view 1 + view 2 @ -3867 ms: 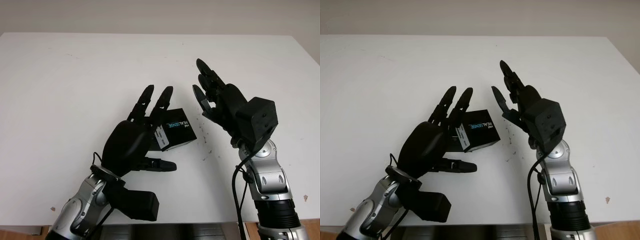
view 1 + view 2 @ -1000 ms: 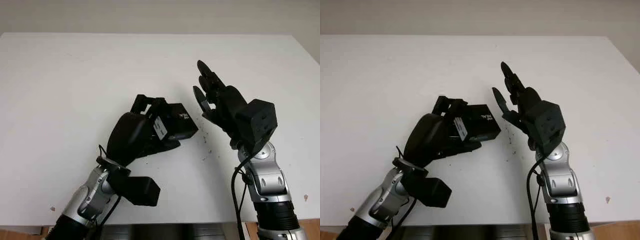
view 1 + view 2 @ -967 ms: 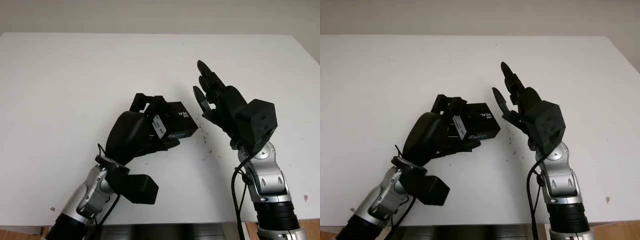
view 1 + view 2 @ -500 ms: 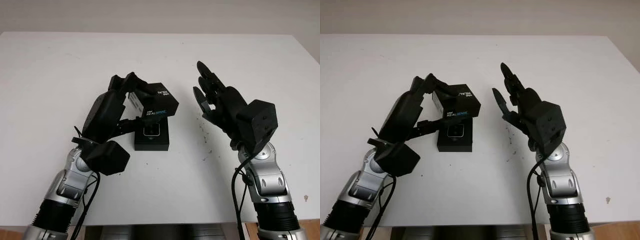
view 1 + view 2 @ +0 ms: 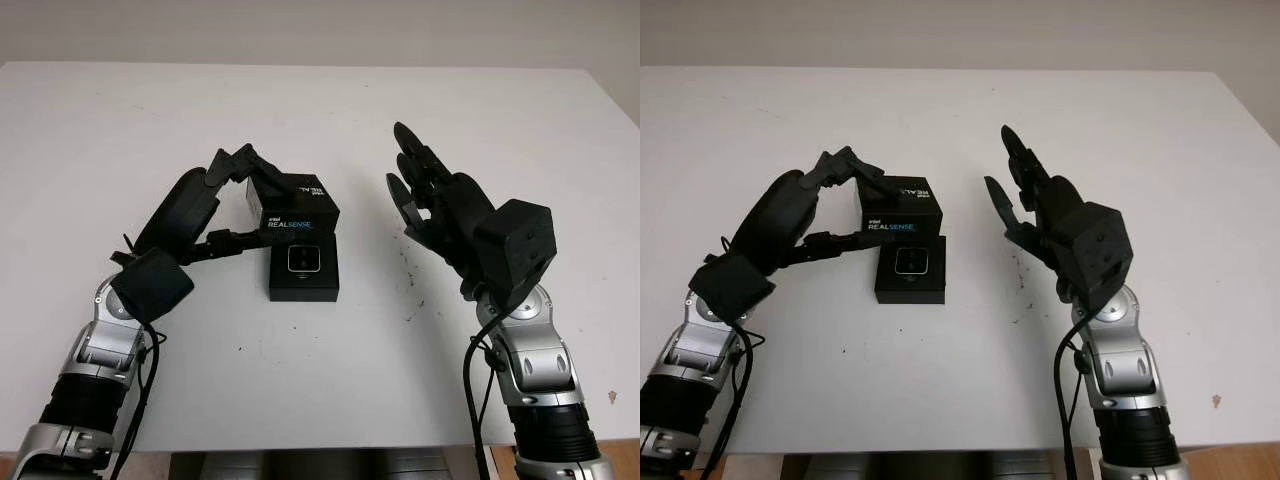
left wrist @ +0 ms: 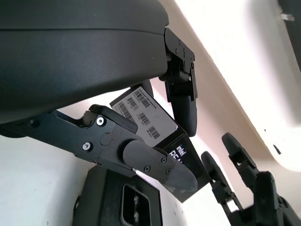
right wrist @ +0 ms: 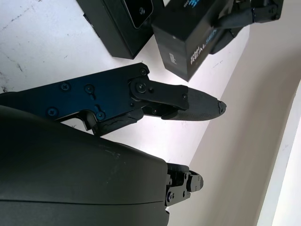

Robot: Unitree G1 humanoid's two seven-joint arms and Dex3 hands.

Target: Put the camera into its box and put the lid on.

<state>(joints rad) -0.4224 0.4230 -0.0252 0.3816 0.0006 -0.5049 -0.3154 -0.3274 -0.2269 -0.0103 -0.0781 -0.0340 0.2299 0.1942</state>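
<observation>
Near the middle of the white bench (image 5: pixel 120 130), the left hand (image 5: pixel 215 205) gripped the black lid (image 5: pixel 290 205) between its fingers, holding it raised over the far edge of the open box (image 5: pixel 303 272). The camera (image 5: pixel 303 259) lay inside that box, lens up. Right of centre, the right hand (image 5: pixel 430 205) was open, raised above the bench and holding nothing.

The black lid (image 5: pixel 291 208) is held lifted just behind the open box (image 5: pixel 304 271), camera (image 5: pixel 304 259) inside.
</observation>
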